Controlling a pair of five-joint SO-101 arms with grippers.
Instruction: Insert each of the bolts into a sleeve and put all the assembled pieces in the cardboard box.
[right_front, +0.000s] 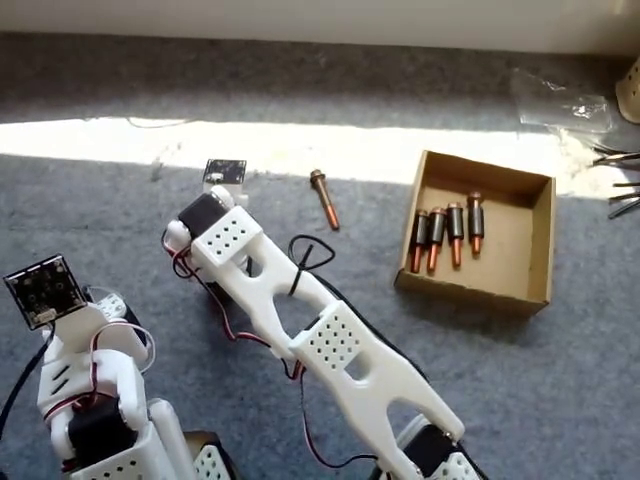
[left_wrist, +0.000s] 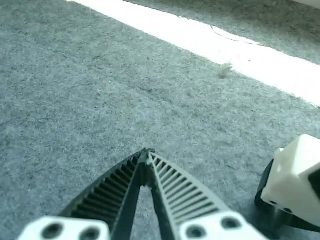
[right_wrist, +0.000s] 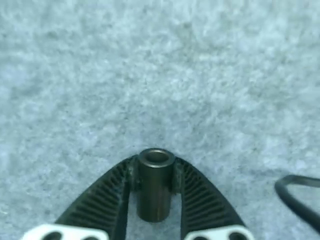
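Grey carpeted surface across the whole frame, with a bright strip of sunlight running along its far side. The right arm is the big one here, stretched from the near edge diagonally up toward the middle of the surface, its wrist just short of the sunlit strip. The left arm sits folded up in the near left corner.

Over on the right half of the surface, the box sits open-topped, set at a slight angle. Inside it are four assembled pieces, lying side by side in a row. Each has a dark sleeve around a copper-coloured bolt, the shanks pointing toward the near edge.

Between the right arm's wrist and the box, well apart from both, a lone bolt lies flat at the edge of the sunlit strip. Its head is to the far side and it lies a little slanted.

Now the right gripper: its jaws are closed snugly on a dark sleeve, one ribbed finger on each side. The sleeve's open end points out past the fingertips, just above the carpet.

The left gripper is closed tight, tip against tip, with nothing between the fingers, low over bare carpet.
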